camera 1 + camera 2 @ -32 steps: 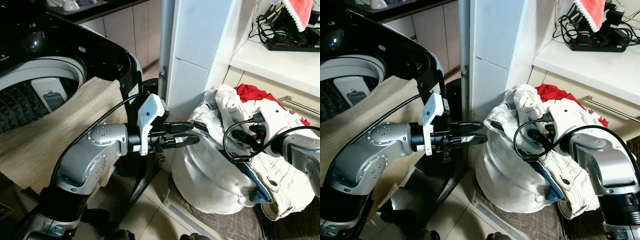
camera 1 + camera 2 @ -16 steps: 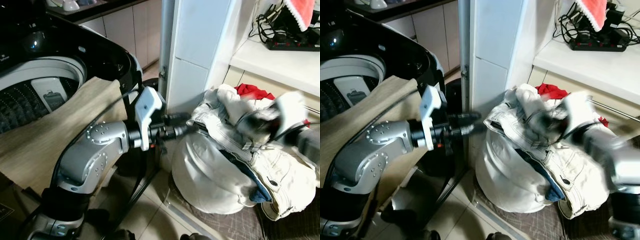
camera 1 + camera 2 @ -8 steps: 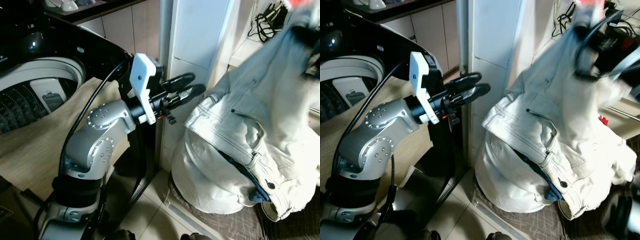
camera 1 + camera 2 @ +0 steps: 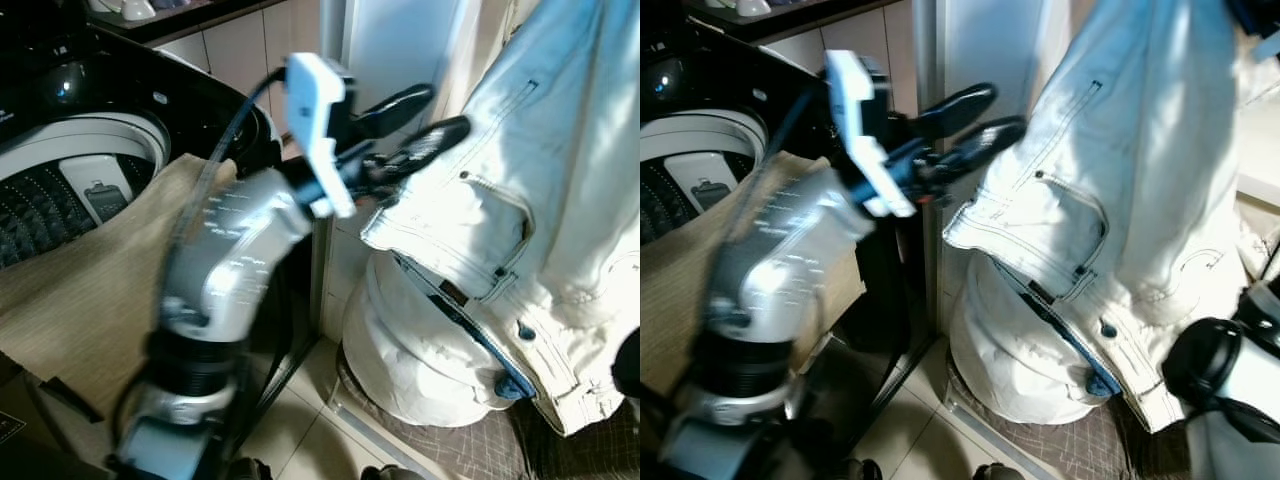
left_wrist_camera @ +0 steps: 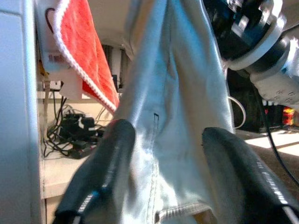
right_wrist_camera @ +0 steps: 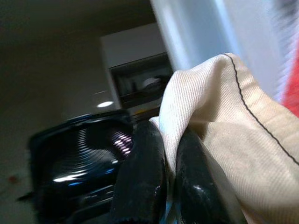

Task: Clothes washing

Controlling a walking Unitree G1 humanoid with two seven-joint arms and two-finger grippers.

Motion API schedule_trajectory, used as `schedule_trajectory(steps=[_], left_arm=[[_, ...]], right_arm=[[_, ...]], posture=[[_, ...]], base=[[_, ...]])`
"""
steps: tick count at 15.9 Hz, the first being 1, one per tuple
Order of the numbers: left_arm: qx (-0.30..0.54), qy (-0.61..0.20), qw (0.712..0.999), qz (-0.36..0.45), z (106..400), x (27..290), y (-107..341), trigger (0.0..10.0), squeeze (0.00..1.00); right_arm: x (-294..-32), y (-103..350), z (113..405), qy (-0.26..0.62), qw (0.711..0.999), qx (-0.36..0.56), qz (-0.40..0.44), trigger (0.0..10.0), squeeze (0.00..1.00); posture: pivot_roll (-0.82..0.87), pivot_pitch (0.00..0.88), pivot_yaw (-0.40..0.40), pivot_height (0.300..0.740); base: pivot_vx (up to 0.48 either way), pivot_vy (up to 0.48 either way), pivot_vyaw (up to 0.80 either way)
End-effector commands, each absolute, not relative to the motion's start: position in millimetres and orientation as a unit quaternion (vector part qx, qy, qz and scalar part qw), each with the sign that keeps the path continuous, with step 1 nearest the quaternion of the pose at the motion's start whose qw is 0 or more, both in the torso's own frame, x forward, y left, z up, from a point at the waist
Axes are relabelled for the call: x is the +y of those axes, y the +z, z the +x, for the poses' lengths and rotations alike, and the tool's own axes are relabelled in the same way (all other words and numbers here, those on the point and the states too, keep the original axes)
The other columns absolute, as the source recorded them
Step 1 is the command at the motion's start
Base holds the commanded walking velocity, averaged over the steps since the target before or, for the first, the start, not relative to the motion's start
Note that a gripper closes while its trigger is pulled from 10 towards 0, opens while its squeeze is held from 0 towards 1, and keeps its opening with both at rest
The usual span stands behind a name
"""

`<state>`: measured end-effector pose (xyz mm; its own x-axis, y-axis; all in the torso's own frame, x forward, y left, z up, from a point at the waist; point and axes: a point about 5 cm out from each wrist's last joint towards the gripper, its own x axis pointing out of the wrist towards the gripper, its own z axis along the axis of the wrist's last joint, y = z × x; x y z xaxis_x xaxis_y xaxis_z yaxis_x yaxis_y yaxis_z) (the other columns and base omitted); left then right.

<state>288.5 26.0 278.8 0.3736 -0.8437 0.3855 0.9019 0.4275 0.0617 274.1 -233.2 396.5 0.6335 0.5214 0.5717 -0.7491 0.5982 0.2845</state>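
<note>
A pair of white jeans [image 4: 540,190] hangs lifted high above the white laundry bag [image 4: 415,365], its lower end still trailing onto the bag. In the right wrist view my right gripper [image 6: 168,133] is shut on a fold of the jeans' pale cloth [image 6: 219,121]. My left gripper [image 4: 447,108] is raised and open, its fingertips just beside the jeans' waistband and pocket. In the left wrist view the jeans [image 5: 177,93] hang straight ahead between the open fingers [image 5: 105,168]. The open washing machine [image 4: 60,165] stands at the left, its drum visible.
A beige cloth [image 4: 90,280] drapes over the washer's front edge. A white pillar [image 4: 395,40] stands behind the bag. My right arm's elbow [image 4: 1220,370] is low at the right. A red towel [image 5: 88,51] and cables [image 5: 74,128] sit on the shelf behind the jeans.
The right arm has pulled the jeans higher off the bag. My left arm has swung up and toward the jeans, still open.
</note>
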Motion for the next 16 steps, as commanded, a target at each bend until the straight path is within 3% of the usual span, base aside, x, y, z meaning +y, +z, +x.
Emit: schedule_trajectory(steps=[1,6,10,11,12,16], left_arm=[[-0.188,-0.519,0.832,-0.054,293,17,278,10.0,1.00],[-0.166,-0.513,0.840,-0.053,302,-5,264,10.0,1.00],[-0.153,-0.514,0.844,0.010,303,-13,243,10.0,1.00],[-0.155,-0.512,0.845,0.015,303,-12,241,5.4,1.00],[-0.151,-0.518,0.842,0.001,301,-12,240,0.0,0.00],[-0.155,-0.516,0.842,-0.021,300,-6,239,0.0,0.00]], right_arm=[[-225,407,265,0.398,0.850,-0.237,0.253,0.0,0.00],[-214,404,262,0.427,0.834,-0.219,0.273,0.0,0.00],[-210,403,260,0.430,0.829,-0.215,0.286,0.0,0.00],[-209,402,259,0.430,0.829,-0.214,0.287,0.0,0.00],[-208,402,259,0.428,0.830,-0.212,0.288,0.0,0.00],[-202,394,261,0.424,0.834,-0.200,0.292,0.0,0.00]], posture=[[-0.15,0.038,-0.023,0.740],[-0.15,0.042,-0.023,0.740],[-0.15,0.043,-0.019,0.740],[-0.14,0.043,-0.017,0.740],[-0.14,0.044,-0.017,0.740],[-0.13,0.046,-0.018,0.740]], base=[[0.000,0.000,0.00],[0.000,0.000,0.00],[0.000,0.000,0.00],[0.000,0.000,0.00],[0.000,0.000,0.00],[0.000,0.000,0.00]])
